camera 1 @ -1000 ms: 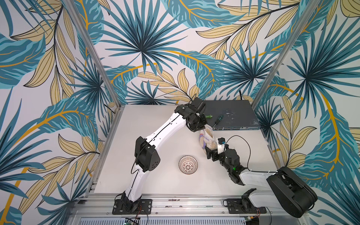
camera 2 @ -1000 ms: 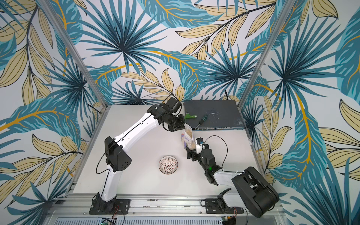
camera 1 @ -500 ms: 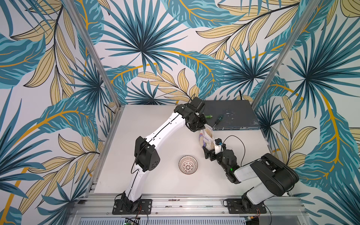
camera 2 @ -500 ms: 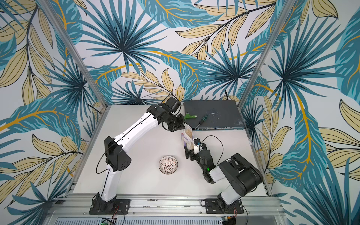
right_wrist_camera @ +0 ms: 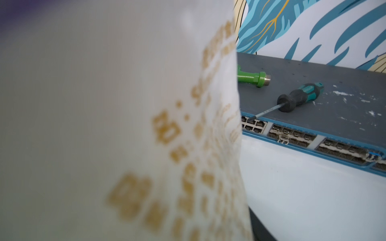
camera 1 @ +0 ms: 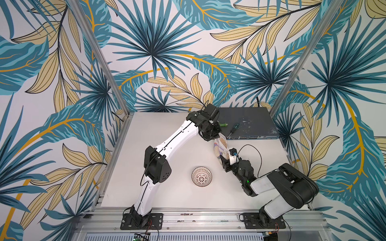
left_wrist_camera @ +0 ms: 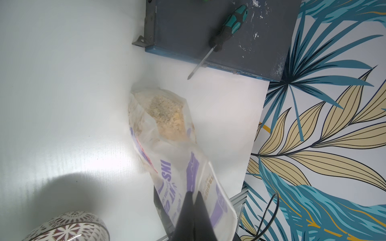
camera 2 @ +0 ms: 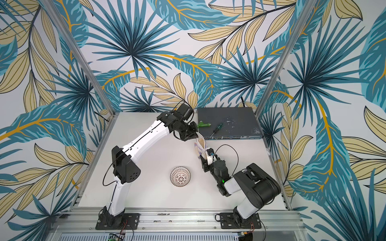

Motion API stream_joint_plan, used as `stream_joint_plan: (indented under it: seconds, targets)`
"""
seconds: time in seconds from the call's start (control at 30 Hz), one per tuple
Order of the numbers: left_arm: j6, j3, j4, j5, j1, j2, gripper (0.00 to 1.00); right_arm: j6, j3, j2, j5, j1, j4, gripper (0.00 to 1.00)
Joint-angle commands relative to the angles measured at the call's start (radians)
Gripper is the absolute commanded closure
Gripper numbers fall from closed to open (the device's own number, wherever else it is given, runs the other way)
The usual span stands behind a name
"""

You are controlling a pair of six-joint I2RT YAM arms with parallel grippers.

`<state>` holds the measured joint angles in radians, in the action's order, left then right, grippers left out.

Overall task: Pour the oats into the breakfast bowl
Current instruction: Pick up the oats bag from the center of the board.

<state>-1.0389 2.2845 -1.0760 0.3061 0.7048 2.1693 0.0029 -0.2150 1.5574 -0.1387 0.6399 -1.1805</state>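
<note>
The oats are pale flakes in a clear bag (camera 1: 221, 147) with a purple-and-white label, standing tilted right of the table's middle. My left gripper (left_wrist_camera: 193, 195) is shut on the bag's flat top edge and holds it up from above (camera 1: 216, 136). In the left wrist view the flakes (left_wrist_camera: 167, 112) lie at the bag's far end. My right gripper (camera 1: 226, 163) sits at the bag's lower end with a finger on either side; how tightly they press is hidden, as the bag (right_wrist_camera: 125, 125) fills the right wrist view. The breakfast bowl (camera 1: 201, 176), white with a dark lattice, stands empty left of the right gripper.
A dark network switch (camera 1: 250, 123) lies at the back right, just behind the bag. On it rest a teal-handled screwdriver (camera 1: 234, 128) and a green fitting (camera 1: 223, 124). The left arm's white links (camera 1: 173, 141) span the table's middle. Metal frame posts stand at the back corners.
The right arm's rear links have folded up and inward behind its gripper, which stays at the bag's lower end. The left gripper and the bowl have not moved.
</note>
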Motion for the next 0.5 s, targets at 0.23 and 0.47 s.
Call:
stream_joint_plan:
  seconds: [0.23,0.47]
  targets:
    - [0.030,0.047,-0.006,0.016,-0.025,-0.107,1.00,-0.065,-0.060,-0.326,0.017,0.001,0.345,1.00]
    - [0.084,0.019,-0.059,0.048,-0.030,-0.162,1.00,-0.086,-0.196,-0.395,0.059,0.003,0.577,1.00]
